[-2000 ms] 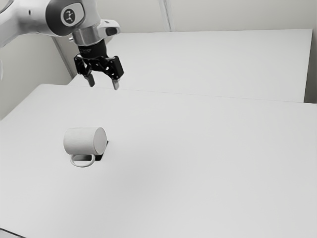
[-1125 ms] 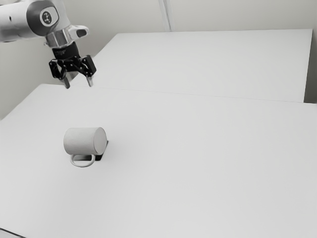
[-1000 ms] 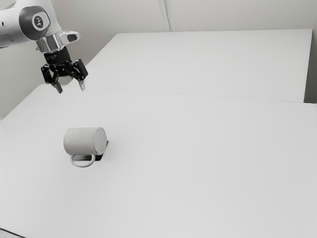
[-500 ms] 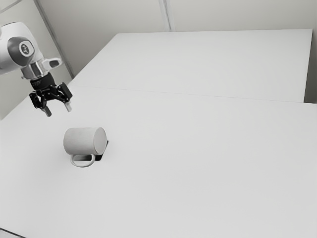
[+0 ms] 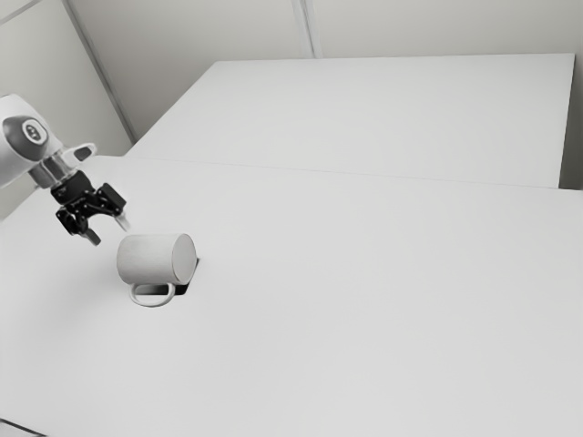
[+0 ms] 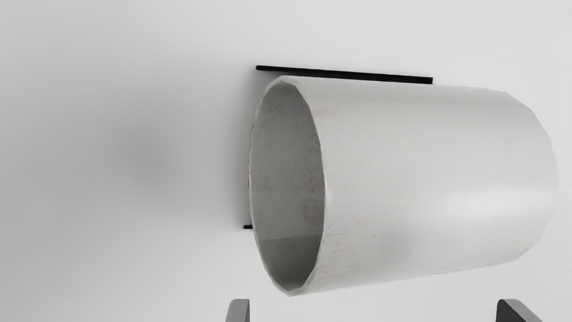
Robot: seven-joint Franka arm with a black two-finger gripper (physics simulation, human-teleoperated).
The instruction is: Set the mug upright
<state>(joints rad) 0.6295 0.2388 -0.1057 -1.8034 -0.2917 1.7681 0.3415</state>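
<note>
Black and open, the gripper point(image 5: 109, 231) hangs tilted just off the mug's end at the exterior view's left, with nothing between its fingers. The white mug point(image 5: 150, 259) lies on its side on the table, its handle toward the exterior view's bottom. From the hand, the mug point(image 6: 424, 179) shows its open mouth and long side wall, lying ahead of the widely parted fingertips of the gripper point(image 6: 373, 311). The handle is hidden in the wrist view.
A thin dark flat piece point(image 5: 182, 289) lies partly under the mug. The white table point(image 5: 364, 309) stretches toward the exterior view's right, with a second white surface point(image 5: 383, 118) behind it.
My hand has moved toward the exterior view's left and down, coming closer to the mug and tilting toward it. The mug lies as before, and the fingers remain open.
</note>
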